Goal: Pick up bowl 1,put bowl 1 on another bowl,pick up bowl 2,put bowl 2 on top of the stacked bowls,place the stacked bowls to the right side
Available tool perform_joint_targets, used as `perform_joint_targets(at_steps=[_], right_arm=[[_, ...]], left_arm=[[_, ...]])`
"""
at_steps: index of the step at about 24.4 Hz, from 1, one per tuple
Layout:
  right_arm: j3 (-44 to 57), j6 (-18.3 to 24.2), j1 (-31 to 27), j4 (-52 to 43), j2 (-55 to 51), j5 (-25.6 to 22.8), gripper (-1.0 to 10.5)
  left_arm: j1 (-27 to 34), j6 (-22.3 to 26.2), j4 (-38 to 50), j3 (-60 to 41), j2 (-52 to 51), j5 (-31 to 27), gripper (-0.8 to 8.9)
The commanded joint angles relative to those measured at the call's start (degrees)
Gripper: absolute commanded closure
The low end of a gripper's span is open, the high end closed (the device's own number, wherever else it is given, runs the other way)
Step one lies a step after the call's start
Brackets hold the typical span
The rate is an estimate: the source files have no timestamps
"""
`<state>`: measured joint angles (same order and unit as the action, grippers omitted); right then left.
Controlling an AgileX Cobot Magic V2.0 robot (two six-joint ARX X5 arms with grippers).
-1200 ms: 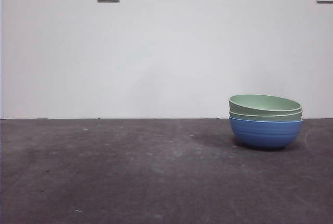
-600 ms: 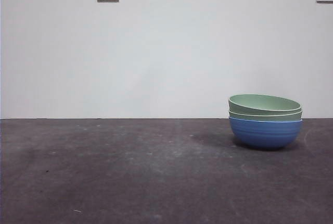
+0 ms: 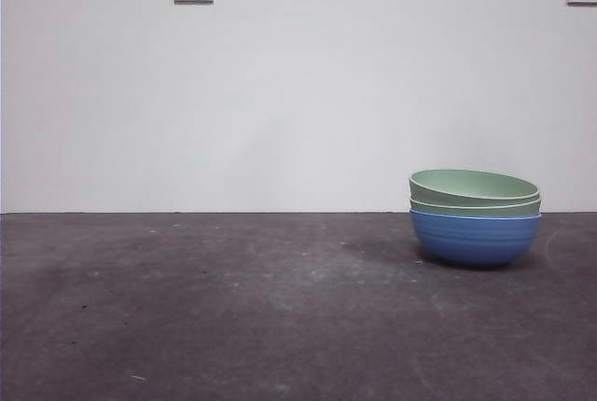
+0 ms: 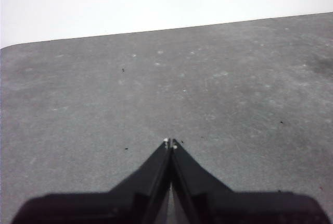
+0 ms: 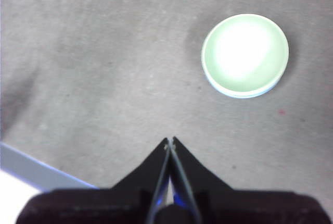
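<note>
The stacked bowls [image 3: 475,217], blue under two pale green, sit on the tabletop [image 3: 233,308] toward the front view's right side, touching nothing else. Your right tool [image 5: 170,139] hangs above and well apart from them, jaws closed and empty; the left tool [image 4: 170,142], likewise closed, sees only bare tabletop. You have open room all round the stack; judged placed, nothing left to grasp.

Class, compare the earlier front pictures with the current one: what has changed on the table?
Nothing visibly changed. The stacked bowls stay put on the table's right side, and no arm enters the front view.
</note>
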<state>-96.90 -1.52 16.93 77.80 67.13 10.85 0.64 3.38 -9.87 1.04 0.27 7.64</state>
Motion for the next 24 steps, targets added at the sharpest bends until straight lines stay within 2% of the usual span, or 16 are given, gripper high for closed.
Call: perform_joint_targets(at_steps=[1,4,6,9,12,18,24], right_arm=[[0.39,4.22,-1.38,-2.49,-4.44,-2.05,9.4],[3.02,3.02,-3.21,-18.05,-13.49,-1.88,9.4],[9.70,2.91,-6.91,-27.71,-20.92,-2.27,9.4],[27.32,4.07,-12.76,-39.58,-32.98,-2.49,9.4],[43.58,3.19,-15.15,-51.36,-41.79,-2.21,9.4],[67.17,-2.86,-16.28,-65.77,-52.78,-2.43,9.4],[83.08,-3.10,-17.35,-70.31,-62.14,-3.76,9.4]], left_arm=[[0.24,-0.39,0.15,-0.85,-0.17,-0.07,8.16],[0.24,-0.39,0.07,-0.85,-0.15,-0.04,8.16],[0.24,-0.39,0.07,-0.85,-0.15,-0.07,8.16],[0.24,-0.39,0.07,-0.85,-0.15,-0.07,8.16],[0.24,-0.39,0.07,-0.85,-0.15,-0.04,8.16],[0.24,-0.39,0.07,-0.85,-0.15,-0.07,8.16],[0.24,-0.39,0.07,-0.85,-0.15,-0.07,8.16]])
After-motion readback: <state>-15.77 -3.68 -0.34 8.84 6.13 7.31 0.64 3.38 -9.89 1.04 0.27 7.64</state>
